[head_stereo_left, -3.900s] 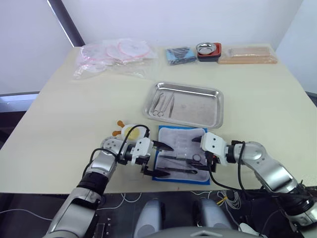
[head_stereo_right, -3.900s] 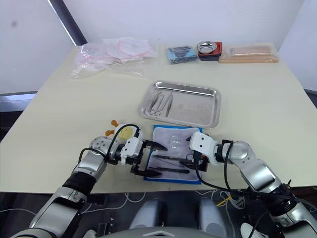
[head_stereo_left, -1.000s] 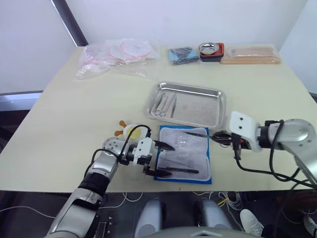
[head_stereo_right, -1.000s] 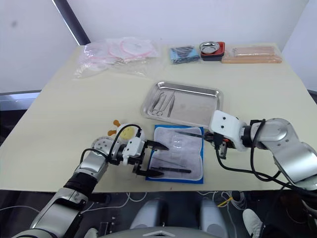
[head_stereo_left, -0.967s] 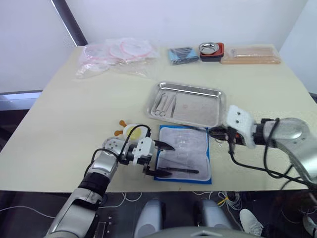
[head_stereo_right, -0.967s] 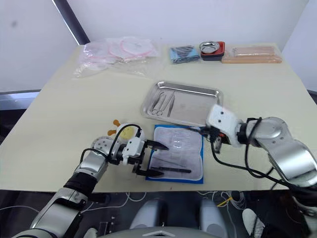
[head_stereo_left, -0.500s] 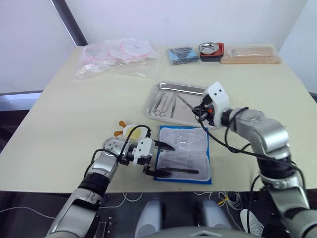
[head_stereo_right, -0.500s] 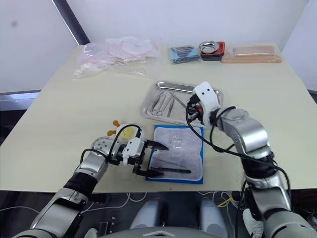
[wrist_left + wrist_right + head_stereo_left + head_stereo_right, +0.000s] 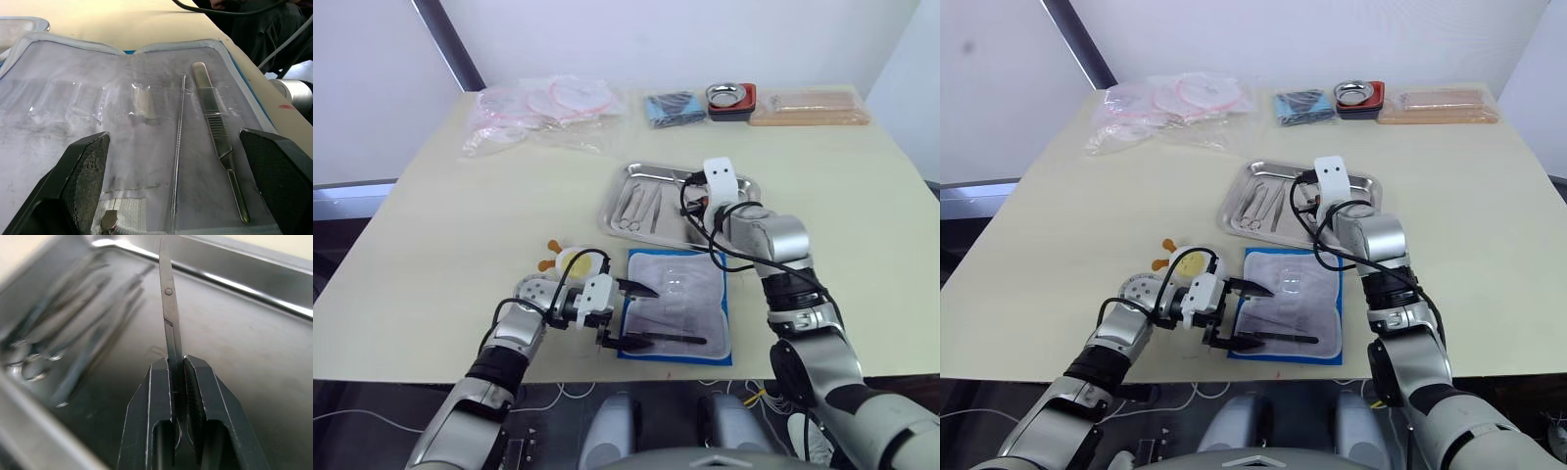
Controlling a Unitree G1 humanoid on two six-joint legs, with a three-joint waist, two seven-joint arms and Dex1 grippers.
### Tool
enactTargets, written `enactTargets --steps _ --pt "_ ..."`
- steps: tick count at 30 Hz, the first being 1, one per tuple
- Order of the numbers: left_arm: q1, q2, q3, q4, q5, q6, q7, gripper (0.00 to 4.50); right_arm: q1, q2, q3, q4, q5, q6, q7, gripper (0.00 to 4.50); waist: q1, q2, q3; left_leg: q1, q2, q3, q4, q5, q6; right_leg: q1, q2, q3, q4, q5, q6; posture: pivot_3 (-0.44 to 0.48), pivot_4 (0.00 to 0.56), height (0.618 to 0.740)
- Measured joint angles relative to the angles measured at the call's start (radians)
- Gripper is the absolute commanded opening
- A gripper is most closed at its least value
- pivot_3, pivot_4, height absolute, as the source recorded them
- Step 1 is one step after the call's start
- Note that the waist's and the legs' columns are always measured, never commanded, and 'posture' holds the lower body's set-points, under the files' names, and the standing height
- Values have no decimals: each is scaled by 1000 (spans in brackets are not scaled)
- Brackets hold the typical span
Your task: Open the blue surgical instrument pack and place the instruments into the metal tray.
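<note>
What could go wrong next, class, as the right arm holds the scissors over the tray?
The right gripper pinches the scissors by a narrow part, so they might twist or slip. Dropped, they could land on the tools already in the tray. A scalpel handle and a thin probe remain on the pack.

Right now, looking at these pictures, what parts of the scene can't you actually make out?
- Scissors: handles hidden between the right tool fingers, right wrist view.
- Instruments already in the metal tray: blurred in the right wrist view, too small in the head views to count.
- Right tool in the head views: fingers hidden behind its own white wrist.
- Dark blue bundle: contents too small to identify.
</note>
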Motion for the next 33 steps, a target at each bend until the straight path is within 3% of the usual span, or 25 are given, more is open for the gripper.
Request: enactTargets --steps 15,19,20,21,25,33 --pt "10 6 0 -14 0 3 5 4500 -6 64 -6 48 -9 46 -35 38 -2 0 0 2 0 2 -4 0 0 -1 0 5 -1 0 0 0 150 740" --pt "12 8 0 -18 0 6 6 4500 -6 58 -7 46 -9 52 -28 1729 -2 0 0 2 0 2 -5 0 0 -2 1 5 -1 0 1 0 150 740" --pt "12 9 0 -21 0 8 7 4500 -6 54 -5 41 -8 53 -21 1786 -2 0 0 2 0 2 -5 0 0 -2 1 6 -1 0 1 0 150 740" --pt "14 10 0 -25 0 11 9 4500 -6 52 -4 36 -7 53 -18 2615 -2 0 0 1 0 2 -5 0 0 -2 1 6 -1 0 1 0 150 740" --pt "20 12 0 -37 0 20 12 4500 10 23 9 -43 -9 50 1 4443 -3 0 0 0 0 3 -5 0 0 -3 1 6 -2 0 2 0 150 740" --pt "30 16 0 -54 1 25 19 4500 159 -81 29 -348 27 12 112 4443 -4 0 0 0 -1 3 -8 0 0 -3 1 7 -4 -1 5 0 150 740"
